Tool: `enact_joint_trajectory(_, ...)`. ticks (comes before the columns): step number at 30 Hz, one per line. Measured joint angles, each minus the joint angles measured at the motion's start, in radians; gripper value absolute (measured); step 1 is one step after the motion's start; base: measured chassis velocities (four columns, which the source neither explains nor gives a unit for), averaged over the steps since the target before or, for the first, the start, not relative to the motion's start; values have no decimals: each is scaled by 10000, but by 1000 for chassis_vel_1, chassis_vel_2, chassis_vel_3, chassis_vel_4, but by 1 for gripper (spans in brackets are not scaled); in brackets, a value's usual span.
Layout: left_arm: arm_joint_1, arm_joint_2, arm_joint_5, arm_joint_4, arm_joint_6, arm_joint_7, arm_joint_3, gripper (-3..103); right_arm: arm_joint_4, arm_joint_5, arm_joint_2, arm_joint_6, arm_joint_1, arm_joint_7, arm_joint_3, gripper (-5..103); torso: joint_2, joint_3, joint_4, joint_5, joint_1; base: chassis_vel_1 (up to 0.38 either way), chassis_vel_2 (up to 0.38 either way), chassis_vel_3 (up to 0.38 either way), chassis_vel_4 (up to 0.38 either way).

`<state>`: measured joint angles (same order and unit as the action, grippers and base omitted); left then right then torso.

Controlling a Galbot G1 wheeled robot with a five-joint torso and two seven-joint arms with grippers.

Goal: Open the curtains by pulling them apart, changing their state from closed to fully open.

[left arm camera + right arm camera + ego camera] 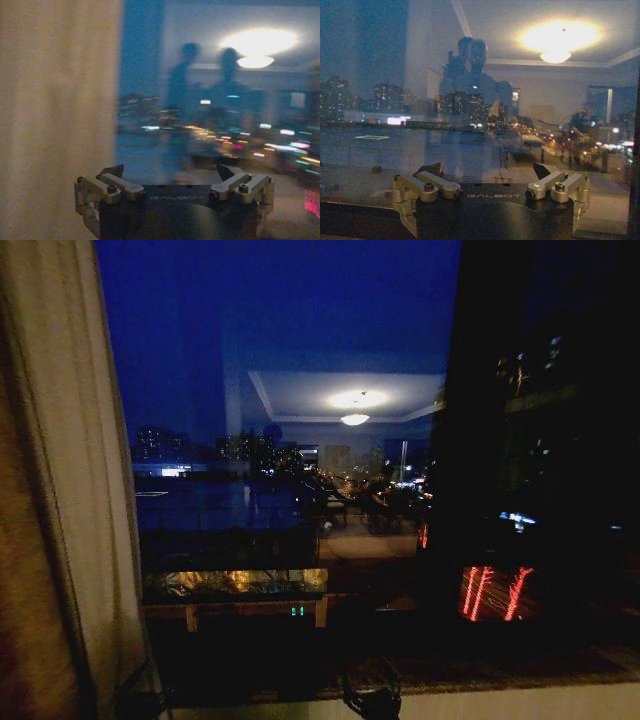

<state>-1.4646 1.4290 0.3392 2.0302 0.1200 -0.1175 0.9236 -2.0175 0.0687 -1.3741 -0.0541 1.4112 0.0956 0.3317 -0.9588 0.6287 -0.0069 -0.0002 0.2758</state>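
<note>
Dark night-time window glass (290,390) with city lights behind it. The sheer cream-white pleated curtain (75,470) is bunched at the left edge. Left gripper (171,176) and right gripper (489,175) both face the glass, fingers spread, gripping nothing.

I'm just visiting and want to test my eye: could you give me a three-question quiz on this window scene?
1. True or false: the sheer curtain hangs gathered at the left side of the window glass, in the head view.
2. The fingers of the left tool are: A) spread with nothing between them, B) clamped on fabric, C) holding a cup.
3. Fill in: the bright round shape mirrored in the glass is a ceiling ____.

Key: 1 true; 2 A; 3 lamp. The right tool likewise faces bare glass with its fingers spread.
</note>
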Motion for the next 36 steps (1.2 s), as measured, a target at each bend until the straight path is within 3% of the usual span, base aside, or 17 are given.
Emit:
enact_joint_trajectory(2,-75,285,-25,452,410,945,-44,100,67,200,1,0,-107,-27,50,100,0,0,0,1,2,0,0,0,0)
enact_joint_trajectory(4,-252,570,-120,875,633,1369,-6,100,114,394,0,0,-258,-71,75,100,0,0,1,1,1,0,0,0,0)
enact_joint_trajectory(12,-979,1457,-589,2112,798,1994,162,100,-180,900,0,-362,-748,-233,221,100,0,0,4,0,1,0,0,0,0)
enact_joint_trajectory(21,-1267,1676,-715,2946,1002,2225,152,100,-549,1649,0,-950,-927,-389,709,100,0,-1,1,0,1,0,0,0,0)
enact_joint_trajectory(36,-1171,1519,-675,2775,996,2217,161,100,-573,1787,0,-1363,-1073,-559,740,100,0,0,3,-2,2,-23,-28,24,24)
